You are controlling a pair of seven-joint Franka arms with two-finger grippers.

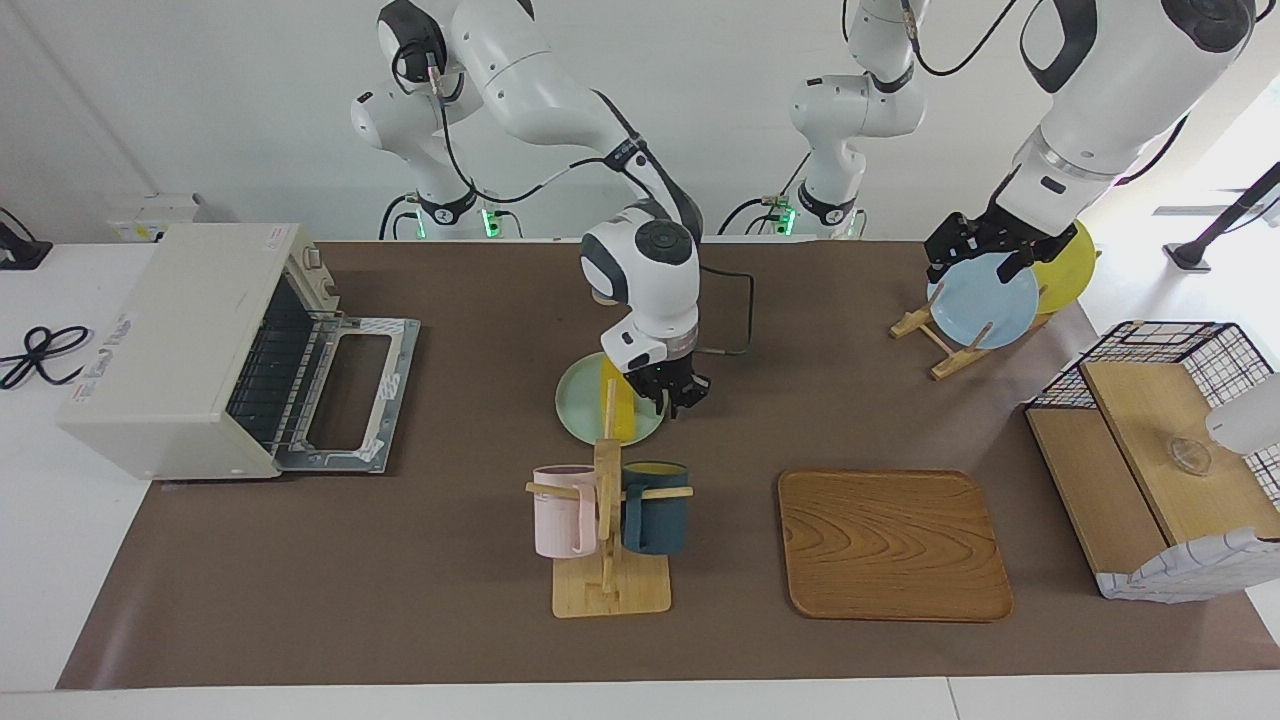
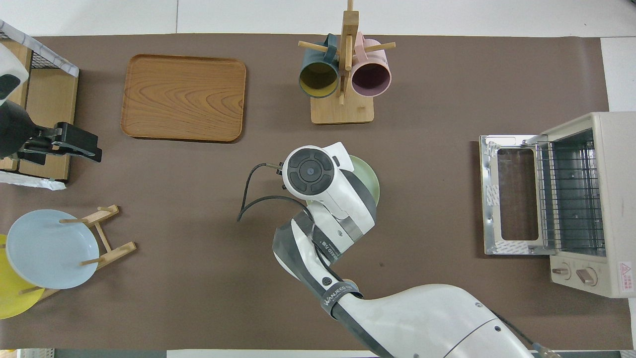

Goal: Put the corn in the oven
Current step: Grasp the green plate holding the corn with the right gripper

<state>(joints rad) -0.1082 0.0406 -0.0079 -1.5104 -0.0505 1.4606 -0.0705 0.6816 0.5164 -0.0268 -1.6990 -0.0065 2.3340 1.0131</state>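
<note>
Facing view, right claw (image 1: 672,397) low over the pale green plate (image 1: 580,415), just beside the corn (image 1: 622,408) lying on it, finger gap unclear, left claw (image 1: 985,248) spread, raised over blue plate (image 1: 975,300), oven (image 1: 200,350) door open.

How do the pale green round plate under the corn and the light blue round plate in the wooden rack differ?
The pale green round plate lies flat on the brown mat; the light blue round plate stands on edge in the wooden rack. The green plate carries the yellow corn cob; the blue plate carries nothing. The green plate sits mid-table; the blue plate is at the left arm's end. Both are plain and round.
</note>
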